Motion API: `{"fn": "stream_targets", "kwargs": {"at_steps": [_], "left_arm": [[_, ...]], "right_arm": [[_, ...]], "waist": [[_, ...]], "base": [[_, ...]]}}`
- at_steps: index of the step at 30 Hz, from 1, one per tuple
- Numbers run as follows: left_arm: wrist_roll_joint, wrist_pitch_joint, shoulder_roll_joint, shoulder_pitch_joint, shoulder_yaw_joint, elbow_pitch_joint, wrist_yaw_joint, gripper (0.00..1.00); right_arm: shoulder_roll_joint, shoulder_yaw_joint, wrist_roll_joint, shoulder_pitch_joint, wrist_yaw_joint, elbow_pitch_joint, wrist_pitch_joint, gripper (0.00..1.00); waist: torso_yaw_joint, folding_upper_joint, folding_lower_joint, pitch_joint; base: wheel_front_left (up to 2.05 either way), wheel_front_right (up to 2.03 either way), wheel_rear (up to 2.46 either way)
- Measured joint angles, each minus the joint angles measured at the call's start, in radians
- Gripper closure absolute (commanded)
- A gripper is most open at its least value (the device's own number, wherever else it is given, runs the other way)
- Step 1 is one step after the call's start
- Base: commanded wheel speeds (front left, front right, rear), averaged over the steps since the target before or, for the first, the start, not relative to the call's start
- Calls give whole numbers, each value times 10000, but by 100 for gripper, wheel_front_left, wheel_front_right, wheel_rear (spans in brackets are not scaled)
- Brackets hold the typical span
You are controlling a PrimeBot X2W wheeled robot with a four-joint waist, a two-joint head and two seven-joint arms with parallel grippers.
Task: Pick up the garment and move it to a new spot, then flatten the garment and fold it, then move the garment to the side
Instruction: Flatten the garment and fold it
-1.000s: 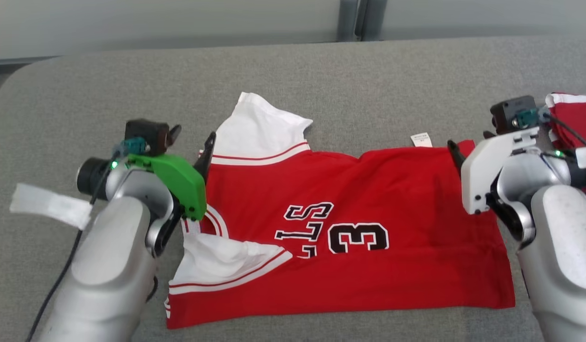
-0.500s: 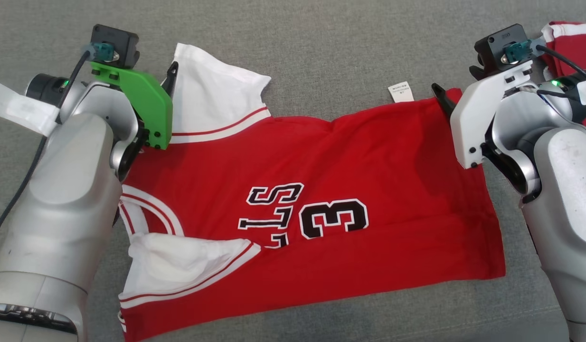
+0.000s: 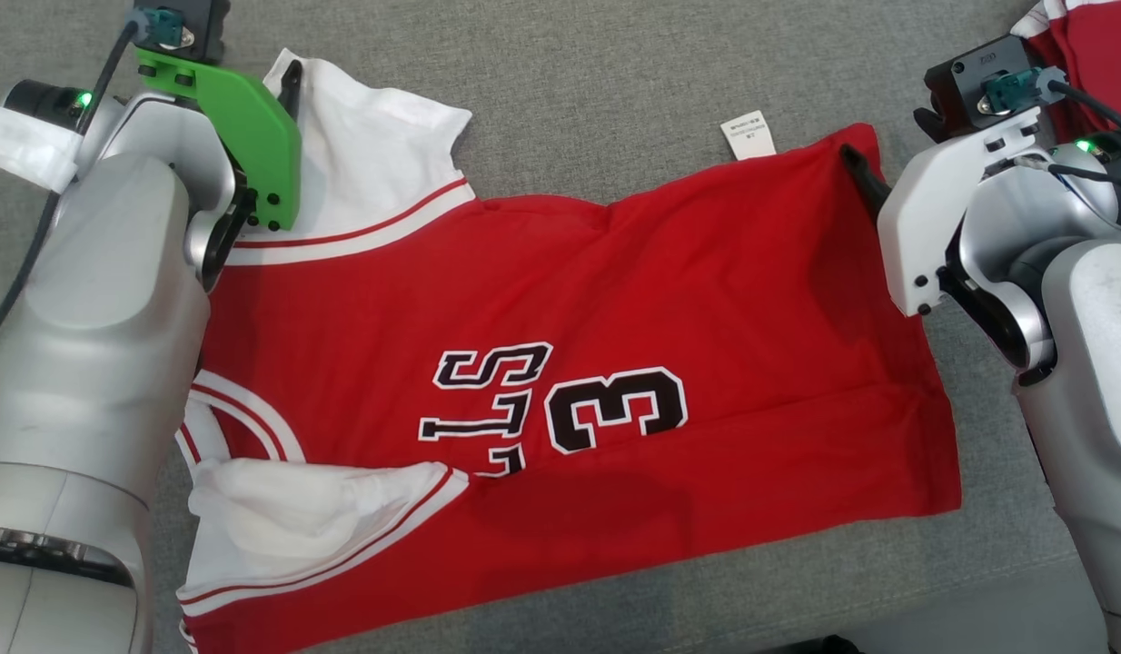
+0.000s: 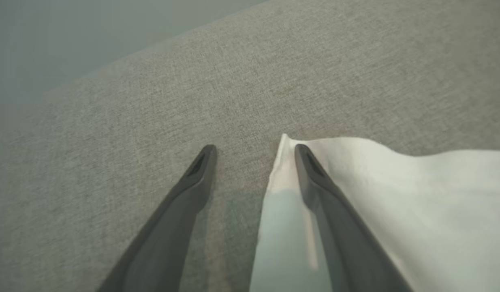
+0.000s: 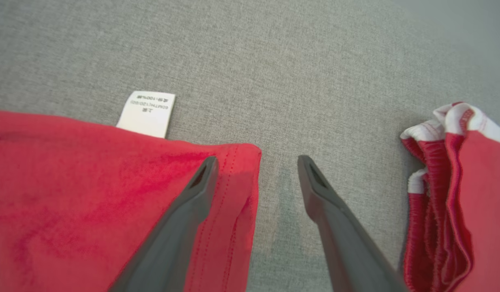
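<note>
**Q:** From the head camera, how does the shirt lie?

**A:** A red shirt (image 3: pixel 615 272) lies flat along the middle of a grey cloth bench (image 3: pixel 615 64). Its long axis runs left to right. The collar (image 3: pixel 243 427) points to the bench's left end and the hem (image 3: pixel 933 409) to its right end. The white far sleeve (image 3: pixel 370 154) spreads toward the far edge. The white near sleeve (image 3: pixel 297 513) is crumpled back onto the red cloth by the near edge.

**Q:** Is there any writing?

**A:** A large black numeral 3 (image 3: pixel 615 411), outlined in white, sits mid-shirt and lies on its side in this view. The black letters (image 3: pixel 488 391) beside it, toward the collar, include an S. The rest are creased and partly covered, so they cannot be read. A white label (image 3: pixel 748 136) pokes out from the shirt's far edge near the hem. A second garment (image 3: pixel 1096 45), red and white, lies bunched toward the bench's far right.

**Q:** And the left wrist camera?

**A:** The left gripper (image 4: pixel 254 151) has its two dark fingers parted wide and holds nothing. One finger is over the far sleeve's corner and the other over bare bench. Whether they touch cannot be told.

**Q:** And the right wrist camera?

**A:** The right gripper (image 5: pixel 256 162) is likewise spread wide and empty. One finger is over the far hem corner. The other is over bare bench between the shirt and the second garment. The label's tiny dark print is unreadable.
</note>
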Motion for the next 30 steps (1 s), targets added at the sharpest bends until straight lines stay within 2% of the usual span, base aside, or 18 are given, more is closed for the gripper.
{"fn": "stream_targets", "kwargs": {"at_steps": [1, 2, 3, 4, 5, 11, 17, 20, 30], "left_arm": [[-109, 50, -52, -7, -123, -6, 6, 2], [-219, 98, -84, -12, -251, -4, 15, 25], [-345, 213, -107, -12, -370, 12, 15, 56], [-460, 288, -136, -15, -481, 10, 15, 76], [-560, 349, -167, -21, -585, 2, 15, 100], [-757, 435, -372, -189, -938, 222, -2, 100], [-872, 138, -825, -272, -1039, 627, 4, 100], [-970, 17, -974, -286, -1106, 790, 6, 100], [-1325, -215, -1185, -494, -1538, 1037, 6, 100]], "right_arm": [[-12, -15, 0, 1, 0, -12, 2, 0], [-33, -38, 0, 1, 0, -15, 15, 0], [-54, -54, 0, 1, 0, -19, 33, 0], [-54, -58, 0, -1, 0, -29, 50, 0], [-58, -46, 8, -5, 0, -36, 111, 0], [-176, -278, -54, -181, 0, -217, 169, 0], [278, -604, -493, -67, 2, -171, -50, 0], [483, -523, -589, -55, 2, -6, 414, 0], [445, -773, -1275, -117, 0, 213, 1404, 0]], "waist": [[10, 0, 0, 23], [31, 0, 0, 35], [55, 0, 0, 42], [78, 0, -1, 47], [99, 0, -1, 53], [280, 0, -2, 64], [573, 0, -2, 52], [664, 0, -2, 25], [874, 0, -2, 131]], "base": [[0, 0, 0], [0, 0, 0], [0, 0, 0], [0, 0, 0], [0, 0, 0], [0, 0, 0], [0, 0, 0], [0, 0, 0], [0, 0, 0]]}}
